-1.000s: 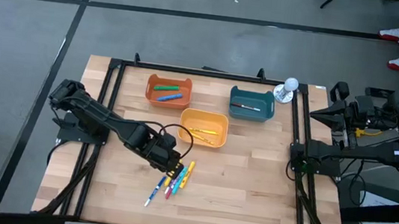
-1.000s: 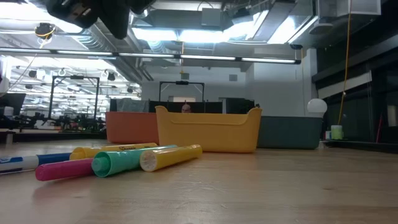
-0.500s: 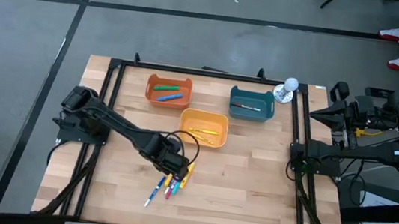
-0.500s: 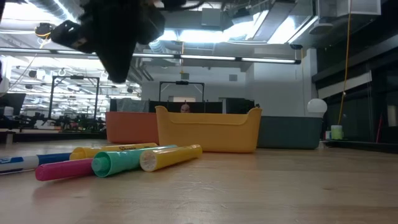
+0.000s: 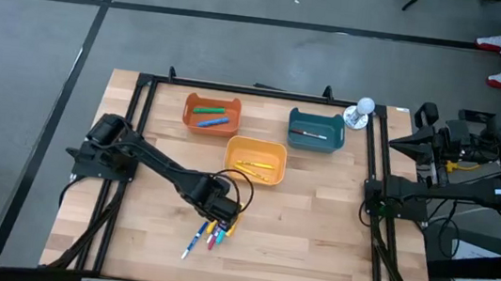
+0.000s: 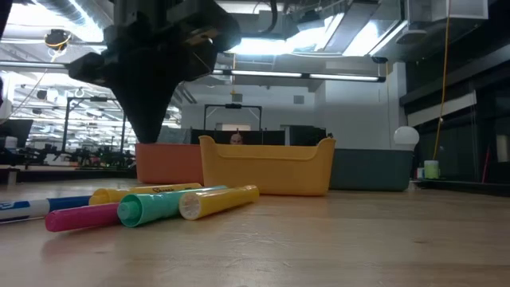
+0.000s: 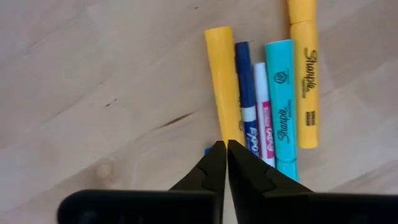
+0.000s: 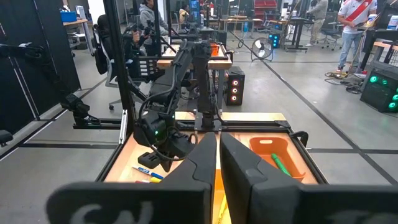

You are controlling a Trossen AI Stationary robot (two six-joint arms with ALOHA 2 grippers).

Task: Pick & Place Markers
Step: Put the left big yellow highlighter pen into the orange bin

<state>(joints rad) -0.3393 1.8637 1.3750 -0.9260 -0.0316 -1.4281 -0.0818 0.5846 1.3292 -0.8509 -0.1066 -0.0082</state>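
Several markers [image 5: 217, 230] lie side by side on the wooden table, near the middle of its front half. In the left wrist view they are a yellow one [image 7: 223, 81], a blue one [image 7: 246, 93], a pink-and-white one [image 7: 265, 115], a teal one [image 7: 281, 106] and a yellow one [image 7: 303, 74]. My left gripper [image 7: 225, 145] points straight down, shut, its tips just above the near end of the yellow marker. In the low view its tip [image 6: 151, 142] hangs above the row of markers [image 6: 159, 206]. My right gripper [image 8: 217, 155] waits shut, level, off the table's right edge.
Three bins stand behind the markers: an orange bin [image 5: 212, 115] with markers in it, a yellow bin [image 5: 255, 160] with two markers, and a teal bin [image 5: 316, 129] with one. A white ball on a stand [image 5: 365, 107] is at the far right corner.
My left gripper has come down toward the markers, staying shut and pointing down; in the low view it has dropped from the top edge to just above the row. The markers have not moved.
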